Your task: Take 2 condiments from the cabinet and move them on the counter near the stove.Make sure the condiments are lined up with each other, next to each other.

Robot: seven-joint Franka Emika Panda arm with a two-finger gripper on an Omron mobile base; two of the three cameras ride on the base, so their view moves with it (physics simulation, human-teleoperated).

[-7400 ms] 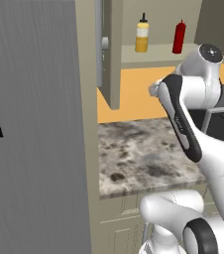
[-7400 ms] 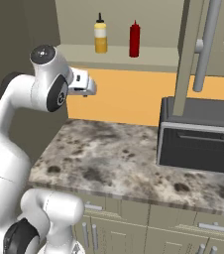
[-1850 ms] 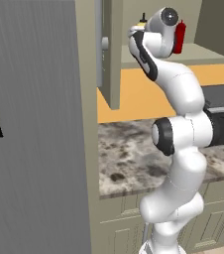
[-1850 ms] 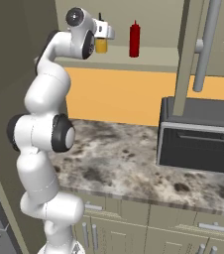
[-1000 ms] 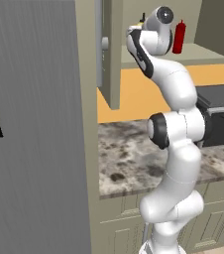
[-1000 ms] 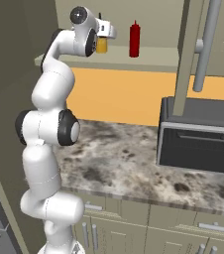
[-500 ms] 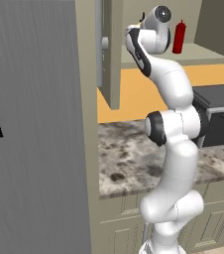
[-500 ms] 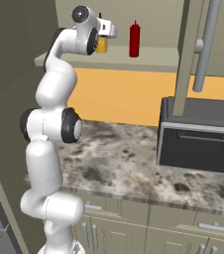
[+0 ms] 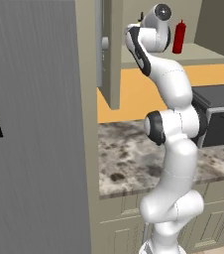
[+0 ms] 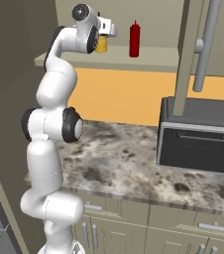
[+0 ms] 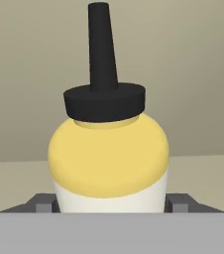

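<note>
Your hand [image 10: 105,33] reaches up to the cabinet [image 10: 148,58] shelf, its fingertips [image 11: 179,203] flanking the yellow bottle's [image 11: 109,161] pale lower band; whether they grip it yet, you cannot tell. The red bottle [image 10: 134,39] stands just beside. Expect light, squeezable, smooth plastic: take it low on the body, gently, not by the black cap [image 11: 104,84].

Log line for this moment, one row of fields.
phase: grasping first bottle | gripper: around yellow bottle, grip unconfirmed | yellow bottle: upright on cabinet shelf | red bottle: on shelf, untouched | counter: no bottles yet
</note>
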